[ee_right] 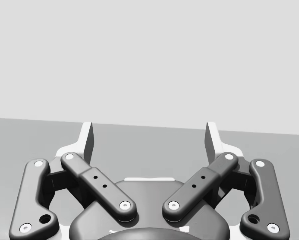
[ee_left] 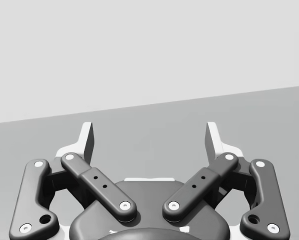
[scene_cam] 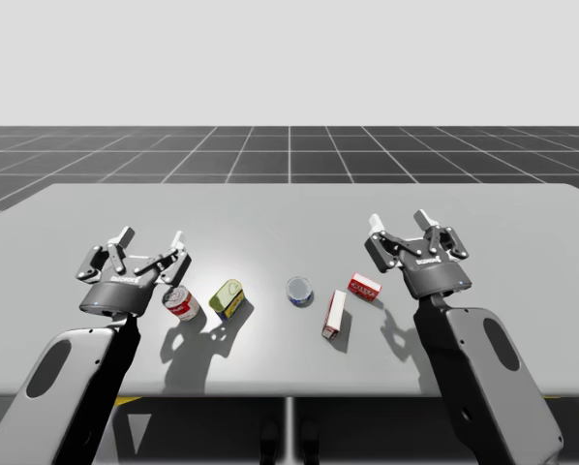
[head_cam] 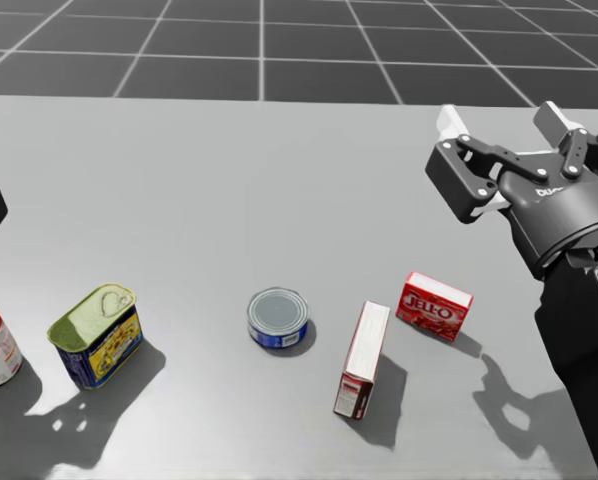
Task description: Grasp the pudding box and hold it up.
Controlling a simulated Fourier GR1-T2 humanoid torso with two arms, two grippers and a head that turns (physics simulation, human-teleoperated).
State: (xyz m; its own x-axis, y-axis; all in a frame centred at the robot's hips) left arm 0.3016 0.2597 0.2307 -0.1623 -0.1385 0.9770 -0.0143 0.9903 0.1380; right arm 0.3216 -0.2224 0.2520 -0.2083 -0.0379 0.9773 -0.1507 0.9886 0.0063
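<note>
1. Low in the high view, right of centre, the pudding box (scene_cam: pixel 334 314), narrow and white-and-red, stands on its long edge on the grey table (scene_cam: pixel 270 218). Nothing touches it.
2. Just up and right of it lies a small red box (scene_cam: pixel 364 287), near but apart. A low blue can (scene_cam: pixel 299 290) sits to the left of the two.
3. Further left in the same row stand a green-topped tin (scene_cam: pixel 229 297) and a red-and-white can (scene_cam: pixel 182 303), close together.
4. Above that can, at the frame's left, hangs my left gripper (scene_cam: pixel 152 238), its claw spread wide and holding nothing.
5. At the right, up and right of the small red box, hangs my right gripper (scene_cam: pixel 399 221), also wide and empty, well apart from the pudding box.
6. Past the table's far edge lies a dark grid floor (scene_cam: pixel 289 145).
</note>
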